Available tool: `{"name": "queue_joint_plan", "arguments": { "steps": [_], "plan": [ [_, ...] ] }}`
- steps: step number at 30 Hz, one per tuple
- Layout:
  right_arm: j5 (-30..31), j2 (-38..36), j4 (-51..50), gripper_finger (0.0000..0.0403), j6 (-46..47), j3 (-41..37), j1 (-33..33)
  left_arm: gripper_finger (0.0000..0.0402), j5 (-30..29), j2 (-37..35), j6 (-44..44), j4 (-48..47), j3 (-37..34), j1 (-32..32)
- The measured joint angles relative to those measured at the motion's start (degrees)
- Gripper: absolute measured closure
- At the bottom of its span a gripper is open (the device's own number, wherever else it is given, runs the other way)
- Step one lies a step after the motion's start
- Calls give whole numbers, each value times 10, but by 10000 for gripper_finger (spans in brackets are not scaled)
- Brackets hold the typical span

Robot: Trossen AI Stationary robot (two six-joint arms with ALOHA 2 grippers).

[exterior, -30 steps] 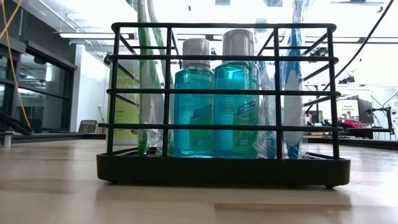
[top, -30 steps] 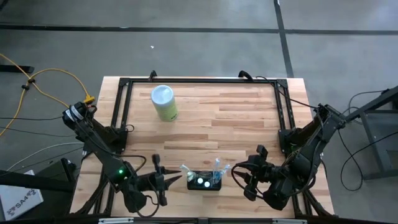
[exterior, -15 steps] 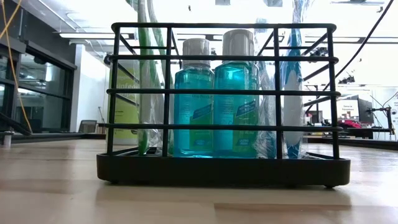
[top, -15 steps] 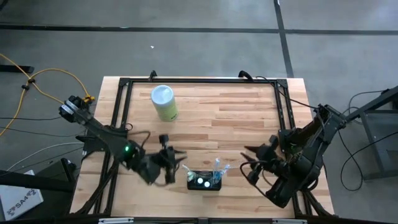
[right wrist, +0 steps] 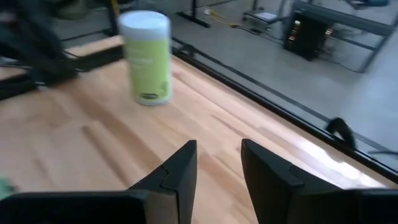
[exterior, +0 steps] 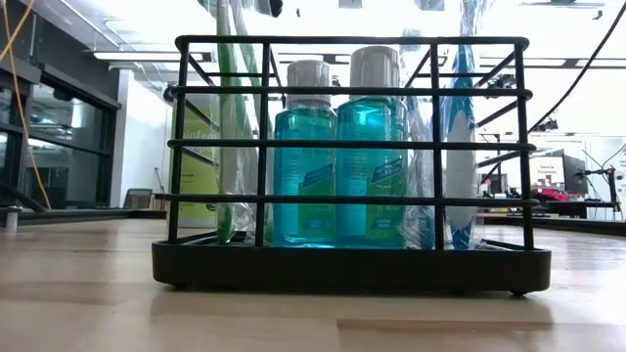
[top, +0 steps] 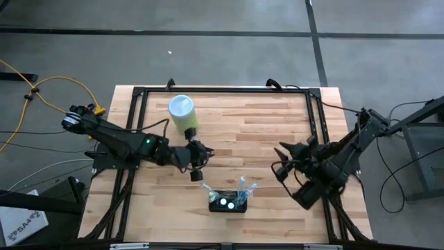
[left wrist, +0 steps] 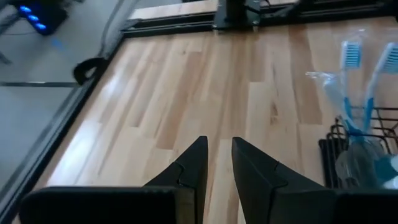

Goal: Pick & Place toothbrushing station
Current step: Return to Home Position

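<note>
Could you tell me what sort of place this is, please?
Probably a robotics lab: two robot arms at a wooden table on bare concrete floor, with a yellow cable trailing beside it.

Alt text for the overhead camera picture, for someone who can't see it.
A black wire organizer holding toothbrushes and bottles stands at the wooden table's lower middle, with a pale green cylinder at upper left. The left hand hovers between them; the right hand hangs at the right.

Black toothbrushing station (exterior: 352, 266); blue bottles (exterior: 305, 176); pale green cylinder (top: 184, 119), whitish top.
</note>
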Motion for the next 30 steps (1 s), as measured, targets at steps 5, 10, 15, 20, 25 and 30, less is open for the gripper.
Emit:
{"name": "queue_joint_plan", "arguments": {
  "steps": [5, 10, 15, 20, 25, 30],
  "plan": [
    [-9, -37, 25, 286, 10, -87, -49, 334, 28, 0, 26, 6, 0, 33],
    [-10, -78, 60, 286, -6, -156, -107, 334, 63, 0, 46, 15, 0, 63],
    [-8, -129, 142, 286, -97, -211, -173, 334, 109, 0, 54, 19, 0, 95],
    [-47, -185, 342, 286, -323, -268, -244, 334, 179, 0, 74, 26, 0, 123],
    [-227, -229, 642, 286, -611, -339, -340, 334, 226, 0, 85, 34, 0, 143],
    [-385, -238, 785, 286, -726, -379, -443, 334, 232, 0, 101, 34, 0, 154]
  ]
}}
